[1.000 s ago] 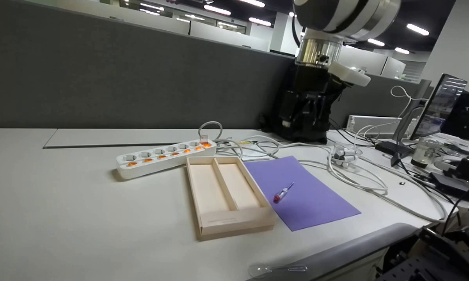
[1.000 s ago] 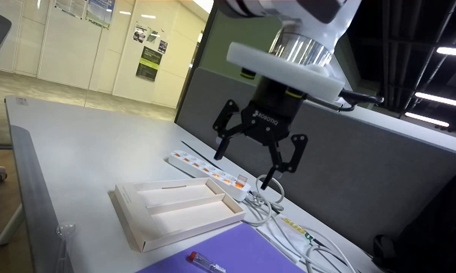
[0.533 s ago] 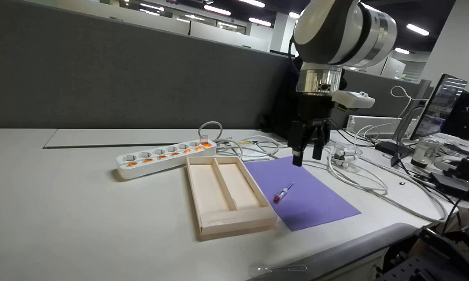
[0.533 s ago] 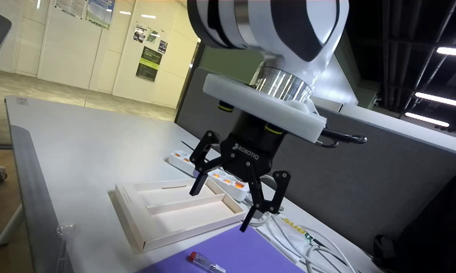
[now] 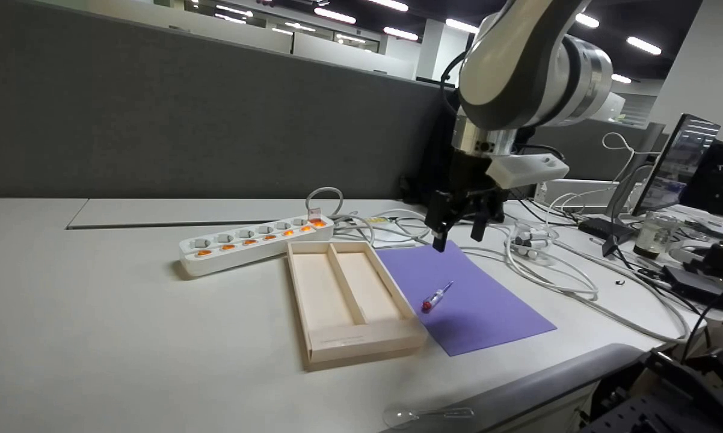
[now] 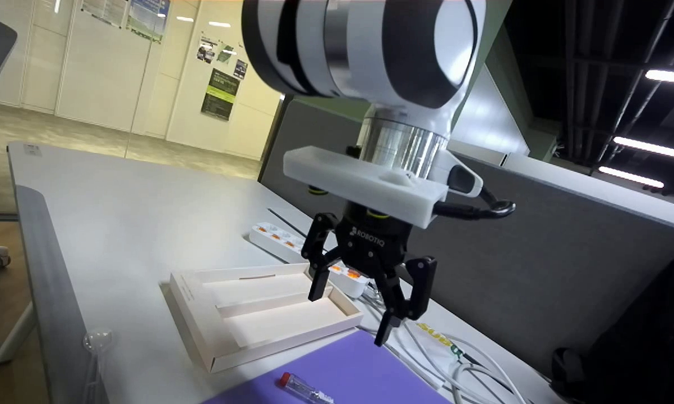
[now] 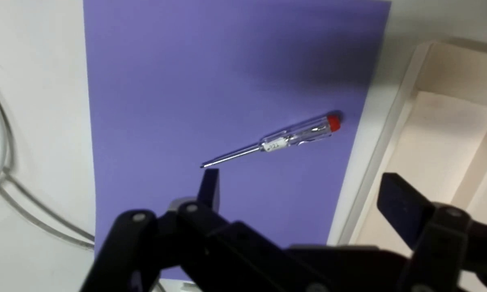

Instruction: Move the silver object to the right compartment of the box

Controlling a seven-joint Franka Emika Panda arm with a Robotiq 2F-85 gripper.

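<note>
The silver object is a small tester screwdriver (image 7: 296, 134) with a silvery shaft, clear handle and red end cap. It lies on the purple sheet and also shows in both exterior views (image 5: 436, 298) (image 6: 306, 388). The light-wood box (image 5: 367, 338) stands beside the sheet, split by a thin divider (image 5: 346, 285). In that exterior view its right compartment (image 5: 373, 288) is the half nearest the sheet. My gripper (image 7: 300, 173) is open, with nothing between its fingers. It hangs above the sheet's far part in both exterior views (image 5: 458, 243) (image 6: 348, 320), apart from the screwdriver.
A purple sheet (image 5: 488, 319) lies right of the box. A white power strip (image 5: 253, 246) stands behind the box's left side. Loose cables (image 5: 548, 276) run behind and right of the sheet. A clear spoon-like item (image 5: 427, 415) lies at the front edge. A grey partition (image 5: 217, 120) stands behind.
My gripper has come down toward the purple sheet, then turned and shifted slightly toward the box side in an exterior view. Its fingers stay open. The screwdriver and box have not moved.
</note>
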